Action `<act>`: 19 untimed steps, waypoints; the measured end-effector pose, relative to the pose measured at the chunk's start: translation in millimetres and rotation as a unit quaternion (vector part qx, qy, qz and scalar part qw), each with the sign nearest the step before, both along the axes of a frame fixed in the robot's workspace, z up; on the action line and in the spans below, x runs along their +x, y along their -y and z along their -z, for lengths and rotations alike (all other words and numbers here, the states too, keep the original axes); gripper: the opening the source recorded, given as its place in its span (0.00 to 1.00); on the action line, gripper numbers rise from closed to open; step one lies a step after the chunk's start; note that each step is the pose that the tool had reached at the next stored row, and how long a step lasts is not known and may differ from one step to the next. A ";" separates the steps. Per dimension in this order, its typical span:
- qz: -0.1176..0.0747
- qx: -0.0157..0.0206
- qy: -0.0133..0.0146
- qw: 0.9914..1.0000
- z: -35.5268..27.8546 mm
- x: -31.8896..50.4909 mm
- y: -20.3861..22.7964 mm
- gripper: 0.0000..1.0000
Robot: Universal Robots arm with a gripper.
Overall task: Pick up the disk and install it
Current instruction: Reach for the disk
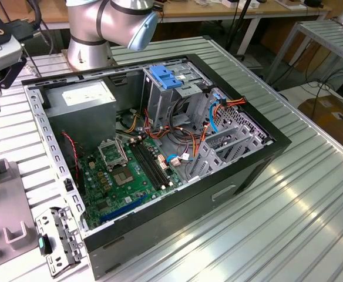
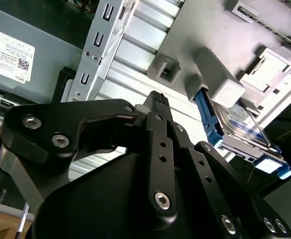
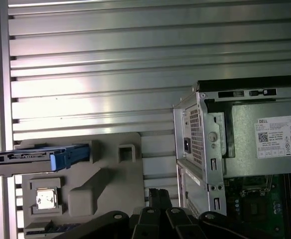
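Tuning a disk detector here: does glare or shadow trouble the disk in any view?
First wrist view: a bright glare band crosses the table, clear of the evenly lit disk. Second wrist view: the disk carries a pale sheen on top; the black pincer looks dark. Exterior view: glare streaks the table.

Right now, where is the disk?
In the first wrist view the disk sits in the grey holder on the ribbed table, beside the open computer case.
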State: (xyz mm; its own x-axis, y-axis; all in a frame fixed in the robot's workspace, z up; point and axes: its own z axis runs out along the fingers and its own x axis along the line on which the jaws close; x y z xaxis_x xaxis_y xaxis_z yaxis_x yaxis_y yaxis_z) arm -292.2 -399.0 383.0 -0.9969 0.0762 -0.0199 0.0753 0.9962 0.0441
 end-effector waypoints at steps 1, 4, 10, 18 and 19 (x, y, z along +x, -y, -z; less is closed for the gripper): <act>0.000 0.000 0.000 1.000 0.1 -2.1 0.0 0.11; 0.000 0.000 0.000 1.000 0.2 -5.7 0.0 0.11; 0.000 0.000 0.000 1.000 0.7 -13.7 0.0 0.11; 0.000 0.000 0.000 1.000 1.2 -24.4 0.0 0.11; 0.000 0.000 0.000 1.000 1.3 -25.7 0.0 0.11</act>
